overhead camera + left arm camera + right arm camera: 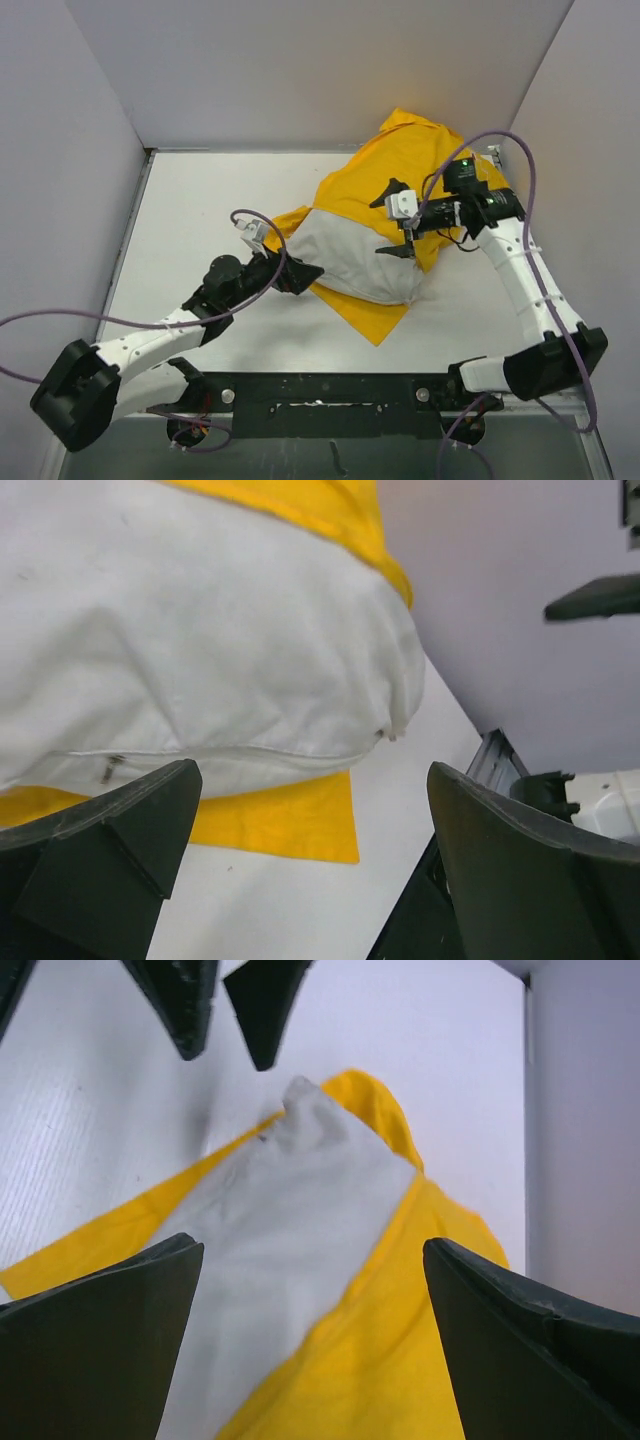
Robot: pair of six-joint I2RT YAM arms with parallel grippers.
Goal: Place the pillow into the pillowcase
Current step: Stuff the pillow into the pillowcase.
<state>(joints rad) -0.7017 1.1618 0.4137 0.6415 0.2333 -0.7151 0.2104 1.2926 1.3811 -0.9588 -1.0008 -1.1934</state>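
The pillow (365,262) lies on the table (200,220), its far part inside the yellow pillowcase (400,160) and its near part bare. The left pincer (305,273) at its left edge and the right pincer (398,248) over its right side are both wide open and hold nothing, probably ready for a new grip.

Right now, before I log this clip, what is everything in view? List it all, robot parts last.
soft wrinkled white fabric pillow: one, white, mid-table, far part covered by the pillowcase, near part exposed
bright yellow fabric pillowcase: one, yellow, over and under the pillow, bunched towards the far right
flat white table: one, white, under everything
plain walls: three, pale grey, left, far, right
flat base plate: one, black, near edge
thin cables: two, purple, one per arm
left gripper: one, black, open, at the pillow's left end
right gripper: one, black and white, open, over the pillow's right part
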